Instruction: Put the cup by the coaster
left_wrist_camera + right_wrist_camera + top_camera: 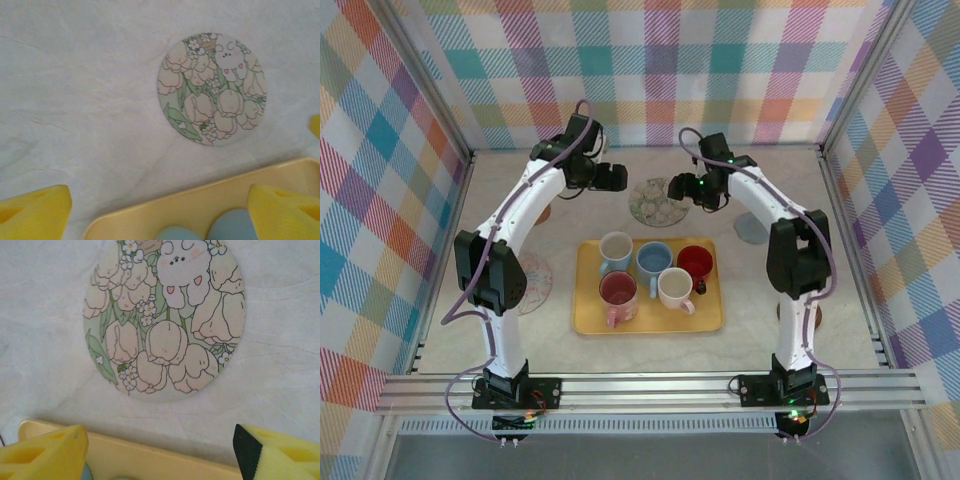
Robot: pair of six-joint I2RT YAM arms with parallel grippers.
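Observation:
Several cups stand on a yellow tray [705,315] in the middle of the table: a pale blue one [616,247], a blue one [653,259], a red one [695,262], a pink one [618,291] and a white one [674,287]. Just behind the tray lies the round floral coaster [658,201] [212,89] [165,315]. My left gripper [612,178] [160,215] hovers left of the coaster, open and empty. On the coaster's right side my right gripper [694,190] [160,452] is open too, with nothing between its yellow fingers [42,452].
A patterned coaster [535,283] lies left of the tray beside the left arm, and a grey one [751,228] lies right of the tray near the right arm. Checked walls close off the back and both sides. The tray's far edge [200,205] [150,455] runs below both wrists.

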